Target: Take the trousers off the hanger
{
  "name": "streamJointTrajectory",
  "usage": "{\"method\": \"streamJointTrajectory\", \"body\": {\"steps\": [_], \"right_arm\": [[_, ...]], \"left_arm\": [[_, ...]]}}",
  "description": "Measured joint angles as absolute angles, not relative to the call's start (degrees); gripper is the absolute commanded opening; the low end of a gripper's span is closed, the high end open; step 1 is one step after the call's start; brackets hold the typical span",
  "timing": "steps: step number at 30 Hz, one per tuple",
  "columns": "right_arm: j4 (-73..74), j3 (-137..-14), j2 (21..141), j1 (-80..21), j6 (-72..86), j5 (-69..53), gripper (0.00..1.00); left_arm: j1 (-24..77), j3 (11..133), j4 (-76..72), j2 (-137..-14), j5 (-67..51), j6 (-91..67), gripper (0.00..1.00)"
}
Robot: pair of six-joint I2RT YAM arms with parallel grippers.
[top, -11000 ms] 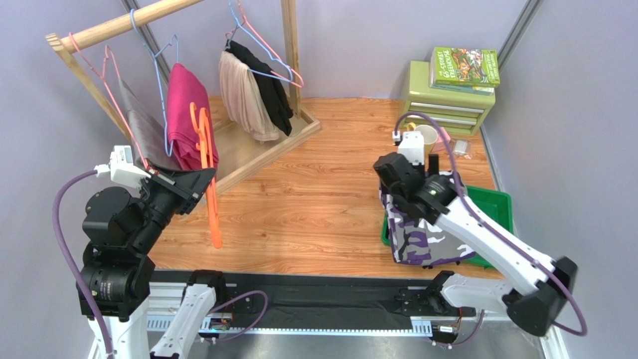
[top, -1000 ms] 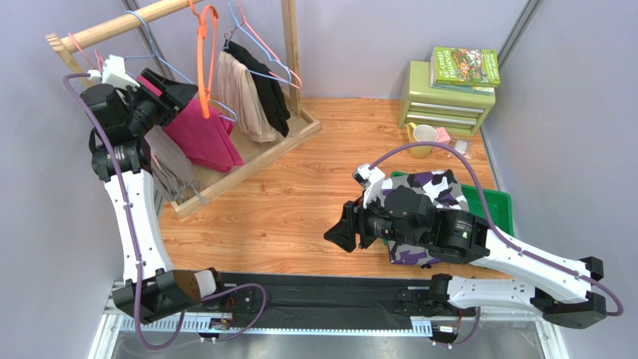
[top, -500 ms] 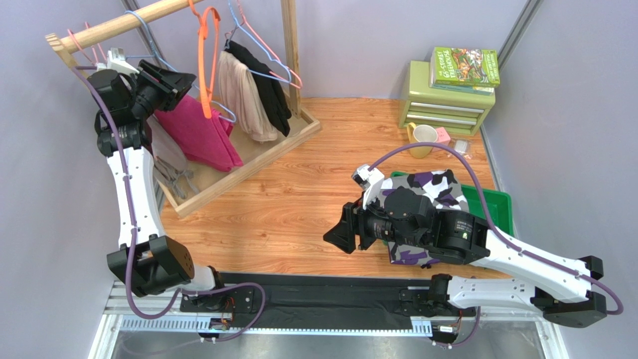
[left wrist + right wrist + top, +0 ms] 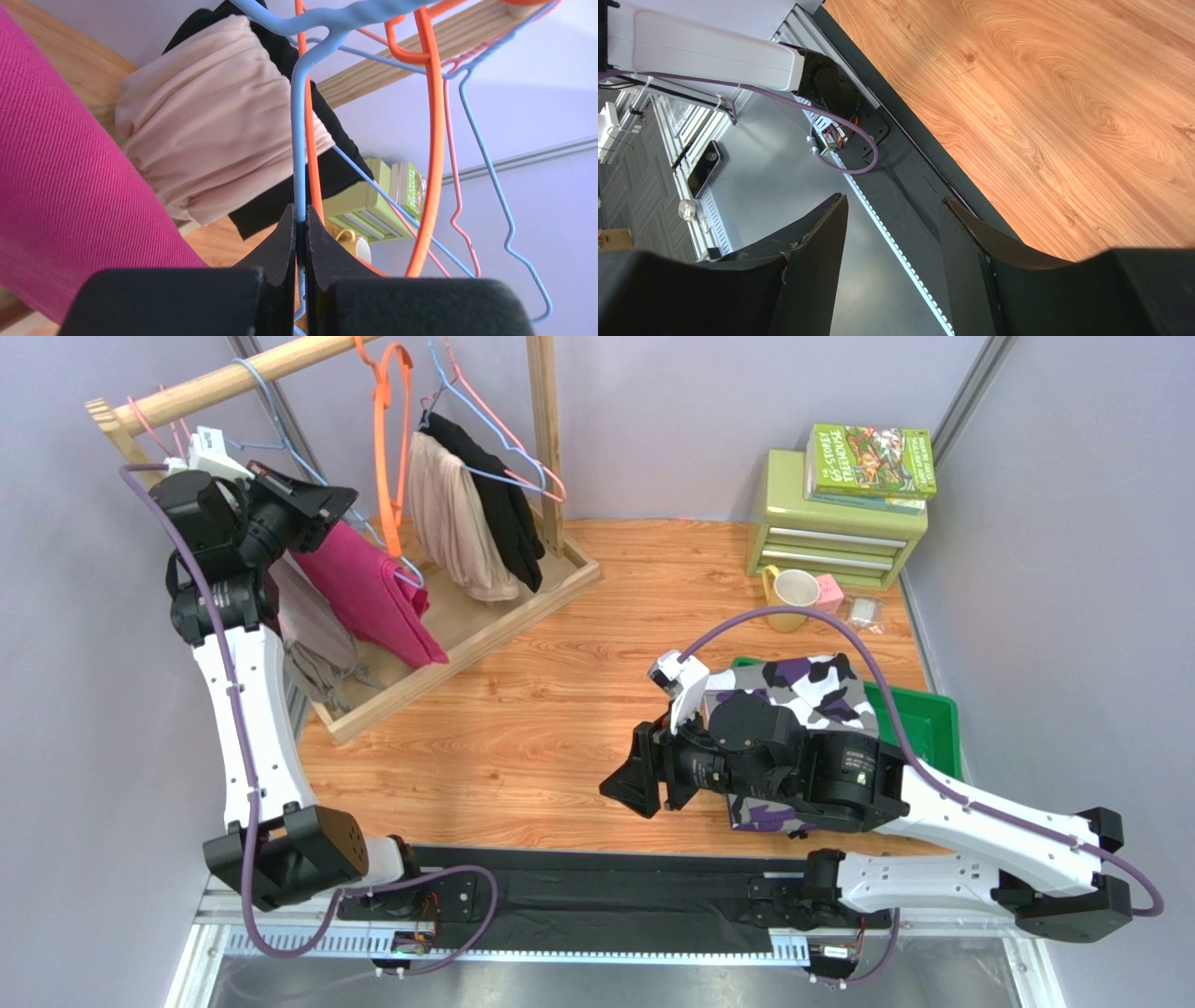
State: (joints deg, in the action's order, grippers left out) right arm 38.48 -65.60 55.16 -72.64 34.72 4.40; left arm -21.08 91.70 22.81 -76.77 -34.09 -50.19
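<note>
The plain magenta trousers (image 4: 368, 591) hang over a blue wire hanger (image 4: 300, 126) on the wooden rack, and fill the left of the left wrist view (image 4: 63, 210). My left gripper (image 4: 326, 501) is raised beside them, its jaws (image 4: 300, 215) shut on the hanger's blue wire. The camouflage trousers (image 4: 802, 683) lie folded on the green tray (image 4: 929, 723), partly hidden by my right arm. My right gripper (image 4: 626, 787) hovers over the table's near edge, open (image 4: 892, 210) and holding nothing.
An empty orange hanger (image 4: 382, 434) hangs on the rod (image 4: 211, 389). A beige garment (image 4: 449, 511), a black one (image 4: 508, 504) and a grey one (image 4: 312, 633) hang on other hangers. A green drawer box (image 4: 835, 525) with books and a mug (image 4: 795, 592) stand back right.
My left gripper has shut on the blue hanger wire. The magenta trousers have swung slightly left. My right arm has edged a little to the left, still open.
</note>
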Motion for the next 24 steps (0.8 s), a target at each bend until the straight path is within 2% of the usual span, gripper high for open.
{"method": "streamJointTrajectory", "body": {"steps": [12,24], "right_arm": [[37.82,-65.67,56.05,-74.13,34.72,4.47,0.55],[37.85,-66.52,57.01,-74.52,34.70,4.89,0.56]], "left_arm": [[-21.43,94.50,29.91,-73.34,-34.06,-48.90,0.00],[-21.39,103.18,31.97,-73.82,-36.45,-47.07,0.00]]}}
